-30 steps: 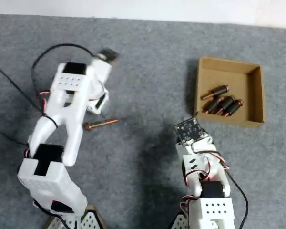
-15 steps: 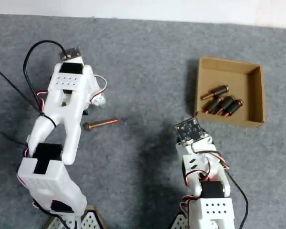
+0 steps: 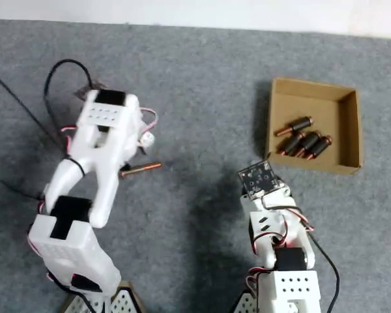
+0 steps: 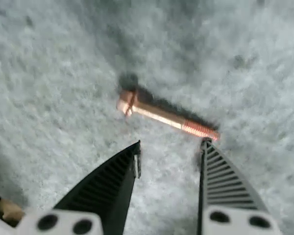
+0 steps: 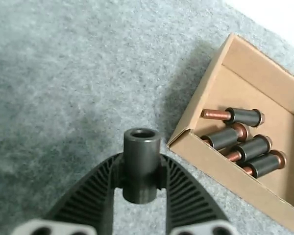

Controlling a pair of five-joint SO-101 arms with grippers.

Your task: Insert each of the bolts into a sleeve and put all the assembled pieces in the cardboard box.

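A copper bolt (image 3: pixel 142 169) lies loose on the grey carpet, partly under the left arm's wrist. In the left wrist view the bolt (image 4: pixel 164 115) sits just beyond my left gripper (image 4: pixel 170 152), whose black fingers stand open and apart from it. My right gripper (image 5: pixel 141 169) is shut on a dark sleeve (image 5: pixel 141 164), held upright with its bore facing the camera, near the cardboard box (image 5: pixel 245 58). The right arm (image 3: pixel 267 189) stands just in front of the box (image 3: pixel 349 130). Several assembled bolt-and-sleeve pieces (image 3: pixel 304 141) lie inside the box.
Black cables (image 3: pixel 26 117) run over the carpet left of the left arm. A pale strip (image 3: pixel 247 13) borders the carpet at the far edge. Open carpet lies between the two arms.
The left arm's wrist has swung back and forth and now sits lower over the bolt's head end. The right arm and the box have not moved.
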